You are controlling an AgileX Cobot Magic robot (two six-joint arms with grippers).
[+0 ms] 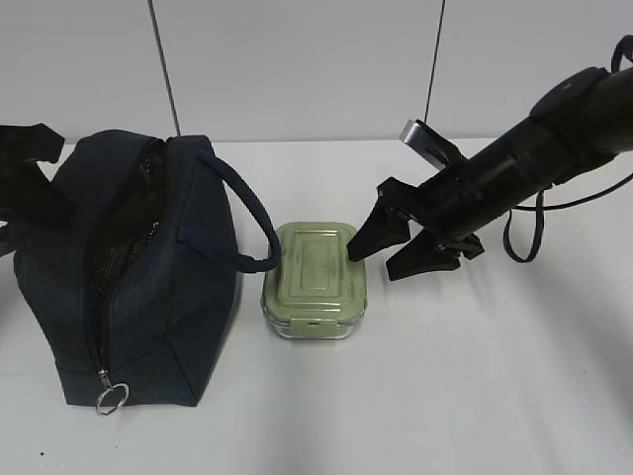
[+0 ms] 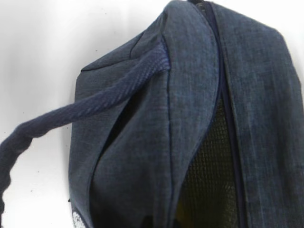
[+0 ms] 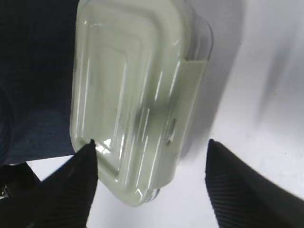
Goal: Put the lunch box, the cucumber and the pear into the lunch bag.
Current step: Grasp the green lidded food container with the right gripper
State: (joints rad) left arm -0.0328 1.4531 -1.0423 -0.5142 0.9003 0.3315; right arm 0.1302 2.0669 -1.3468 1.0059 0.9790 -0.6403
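Note:
The navy lunch bag [image 1: 148, 277] stands at the left with its top zipper open, showing dark mesh inside. It fills the left wrist view [image 2: 190, 118]. The lunch box [image 1: 315, 280], with its sage-green lid, sits on the table just right of the bag. My right gripper [image 1: 376, 262] is open. One fingertip is over the box's right end and the other is beside it. In the right wrist view the open gripper [image 3: 151, 142] straddles the near corner of the box [image 3: 133, 95]. The left arm [image 1: 25, 168] is at the bag's far left, its fingers hidden. The cucumber and pear are out of view.
One bag handle [image 1: 247, 223] loops out to the right and ends close to the lunch box's left edge. The zipper's metal ring pull [image 1: 111, 399] hangs at the bag's near end. The white table [image 1: 475, 376] extends to the front and right.

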